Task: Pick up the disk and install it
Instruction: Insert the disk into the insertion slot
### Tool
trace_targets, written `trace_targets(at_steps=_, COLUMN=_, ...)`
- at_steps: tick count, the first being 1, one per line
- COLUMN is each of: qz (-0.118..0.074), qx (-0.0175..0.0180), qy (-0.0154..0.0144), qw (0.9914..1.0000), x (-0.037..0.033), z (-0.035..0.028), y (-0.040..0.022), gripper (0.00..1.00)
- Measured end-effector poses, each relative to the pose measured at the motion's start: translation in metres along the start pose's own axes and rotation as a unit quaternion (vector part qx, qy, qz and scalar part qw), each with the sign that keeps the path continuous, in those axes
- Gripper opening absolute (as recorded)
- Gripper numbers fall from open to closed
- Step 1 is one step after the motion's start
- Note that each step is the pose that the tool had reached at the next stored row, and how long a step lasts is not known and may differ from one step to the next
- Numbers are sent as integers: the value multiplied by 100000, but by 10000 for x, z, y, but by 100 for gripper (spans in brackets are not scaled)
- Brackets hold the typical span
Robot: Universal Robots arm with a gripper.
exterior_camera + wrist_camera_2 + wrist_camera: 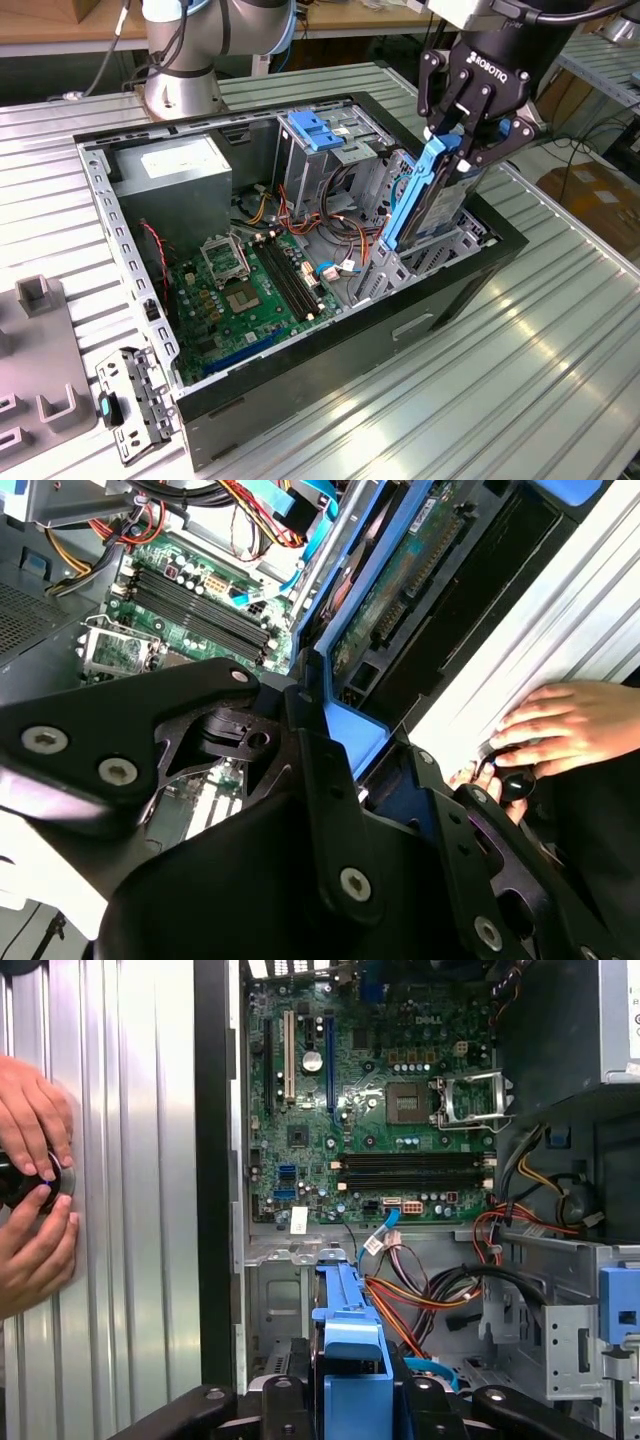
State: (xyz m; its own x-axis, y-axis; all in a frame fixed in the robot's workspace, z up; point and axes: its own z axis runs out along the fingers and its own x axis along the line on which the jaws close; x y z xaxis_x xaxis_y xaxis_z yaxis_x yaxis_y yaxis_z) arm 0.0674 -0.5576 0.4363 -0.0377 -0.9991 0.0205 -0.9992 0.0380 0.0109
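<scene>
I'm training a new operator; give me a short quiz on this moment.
1. True or false: the pincer is shut on the disk.
2. Where in the case is the disk? A flat in the middle; B on edge at the exterior view's right end; C flat at the exterior view's left end.
3. In the first wrist view, what is over the table beside the case?
Key: 1 true; 2 B; 3 a person's hands.

Disk (412, 195) — glossy blue plastic rails on a dark metal body. Gripper (470, 140): matt black, with bright screw heads. Computer case (330, 350): black-painted shell, bare grey sheet-metal frame inside. Motherboard (240, 295): glossy green board. Power supply (180, 170): dull grey metal. Table (540, 380) — ribbed silvery metal with a soft sheen.
</scene>
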Motion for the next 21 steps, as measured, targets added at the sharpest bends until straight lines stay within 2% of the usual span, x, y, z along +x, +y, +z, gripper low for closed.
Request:
trace_targets(at_steps=14, qz=2, qx=-2, qy=1, qw=100000, x=0, z=33, y=0, gripper=37)
trace_targets(at_steps=16, qz=3, qx=-2, qy=4, qw=100000, x=0, z=52, y=0, gripper=37)
trace_targets(at_steps=21, qz=4, qx=1, qy=2, qw=100000, x=-3, z=163, y=-2, gripper=37)
